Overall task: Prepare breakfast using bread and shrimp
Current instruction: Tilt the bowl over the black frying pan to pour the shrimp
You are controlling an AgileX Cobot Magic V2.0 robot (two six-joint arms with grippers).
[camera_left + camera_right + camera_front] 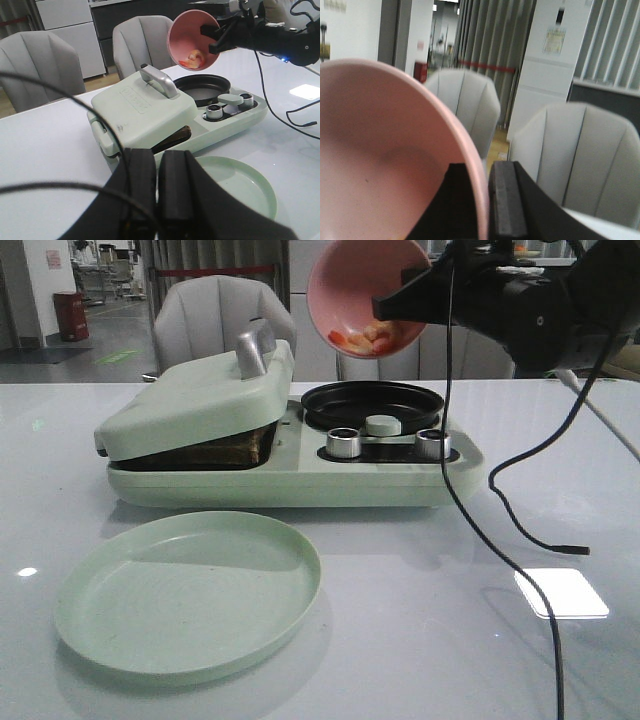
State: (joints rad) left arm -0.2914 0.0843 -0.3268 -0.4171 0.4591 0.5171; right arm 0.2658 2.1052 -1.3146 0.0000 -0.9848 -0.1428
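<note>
Pink bowl (368, 295), pinched at its rim by my right end effector (400, 306), hangs tilted above the black pan (372, 403), so I tip slowly until the shrimp (362, 337) slide in.

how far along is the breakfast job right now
Done: the bread sits in the sandwich press under its lowered lid. In hand: the right gripper, jaws shut on the rim, tilts the pink bowl above the round black pan, with the shrimp inside. Left: tipping them out. The green plate is empty.
</note>
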